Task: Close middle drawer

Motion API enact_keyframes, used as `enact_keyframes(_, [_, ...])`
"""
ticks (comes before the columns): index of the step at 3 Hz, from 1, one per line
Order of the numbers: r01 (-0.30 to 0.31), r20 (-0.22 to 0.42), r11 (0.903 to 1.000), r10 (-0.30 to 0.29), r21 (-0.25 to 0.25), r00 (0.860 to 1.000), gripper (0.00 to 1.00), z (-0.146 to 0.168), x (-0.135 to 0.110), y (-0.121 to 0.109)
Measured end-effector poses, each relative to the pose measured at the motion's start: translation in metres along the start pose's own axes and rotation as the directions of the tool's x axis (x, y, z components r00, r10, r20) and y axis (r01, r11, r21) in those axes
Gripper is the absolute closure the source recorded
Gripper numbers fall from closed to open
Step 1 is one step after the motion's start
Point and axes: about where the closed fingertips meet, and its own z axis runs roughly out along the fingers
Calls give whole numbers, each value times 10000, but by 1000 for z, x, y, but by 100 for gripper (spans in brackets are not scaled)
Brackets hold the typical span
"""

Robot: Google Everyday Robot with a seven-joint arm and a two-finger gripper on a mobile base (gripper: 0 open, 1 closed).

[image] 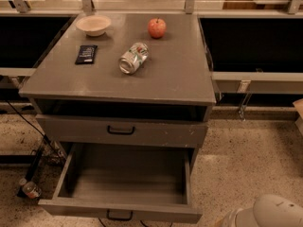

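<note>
Lab-like workroom: grey drawer cabinet (175, 74) on speckled floor (258, 150).

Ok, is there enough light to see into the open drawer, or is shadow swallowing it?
Camera view: the middle drawer is dim but readable, its floor darkest at the back under the drawer above. Camera view: the slot under the tabletop is near-black shadow, and there is mild glare on the can. The claw is out of frame; only a white robot part shows bottom right.
</note>
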Motion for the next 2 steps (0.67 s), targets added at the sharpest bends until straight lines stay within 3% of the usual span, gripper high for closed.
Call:
enact_keyframes(1, [165, 511, 9998, -170, 104, 9985, 100, 8, -10, 12])
enact_keyframes(2, [457, 966, 9984, -423, -332, 9944, 100, 19, -20, 33])
